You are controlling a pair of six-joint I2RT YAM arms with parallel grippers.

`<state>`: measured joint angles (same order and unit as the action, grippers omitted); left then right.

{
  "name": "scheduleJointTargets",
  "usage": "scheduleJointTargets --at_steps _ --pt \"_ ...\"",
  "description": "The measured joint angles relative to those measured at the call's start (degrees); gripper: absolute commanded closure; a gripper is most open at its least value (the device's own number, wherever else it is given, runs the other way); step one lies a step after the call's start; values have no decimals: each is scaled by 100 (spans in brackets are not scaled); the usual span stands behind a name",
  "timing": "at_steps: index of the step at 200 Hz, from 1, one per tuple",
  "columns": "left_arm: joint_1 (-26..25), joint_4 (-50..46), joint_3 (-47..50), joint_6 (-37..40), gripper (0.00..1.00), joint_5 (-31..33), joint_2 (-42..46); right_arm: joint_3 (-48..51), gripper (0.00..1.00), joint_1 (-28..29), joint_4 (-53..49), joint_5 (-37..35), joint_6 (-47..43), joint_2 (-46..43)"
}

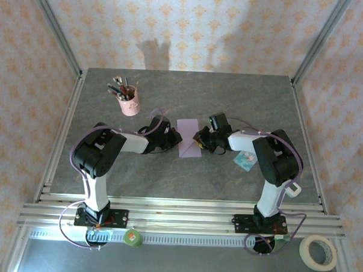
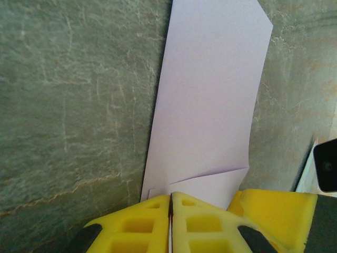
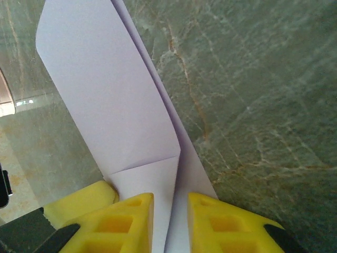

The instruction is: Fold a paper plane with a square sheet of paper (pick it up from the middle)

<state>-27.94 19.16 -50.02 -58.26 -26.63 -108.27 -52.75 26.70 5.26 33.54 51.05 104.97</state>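
Observation:
The pale lilac sheet of paper (image 1: 188, 138) lies folded into a long narrow strip at the middle of the table, between both grippers. My left gripper (image 1: 174, 138) is at its left side. In the left wrist view the yellow jaws (image 2: 171, 196) are pressed together on the paper's (image 2: 210, 105) near edge, and a thin pale line of paper shows in their seam. My right gripper (image 1: 199, 140) is at the right side. Its jaws (image 3: 171, 197) stand apart, straddling a folded flap and crease of the paper (image 3: 110, 100). A diagonal crease crosses the strip near both grippers.
A pink pen cup (image 1: 129, 102) stands at the back left. A teal-and-white packet (image 1: 245, 160) lies under the right forearm. A tape roll (image 1: 318, 251) and a green object (image 1: 132, 237) rest on the front rail. Metal frame posts border the table.

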Motion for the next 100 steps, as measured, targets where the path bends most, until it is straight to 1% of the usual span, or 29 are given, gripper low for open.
scheduleJointTargets --at_steps 61,100 --pt "0 50 28 -39 87 2 0 -87 83 4 -15 111 -7 96" --pt "22 131 63 -85 86 2 0 -87 84 7 208 490 -7 236"
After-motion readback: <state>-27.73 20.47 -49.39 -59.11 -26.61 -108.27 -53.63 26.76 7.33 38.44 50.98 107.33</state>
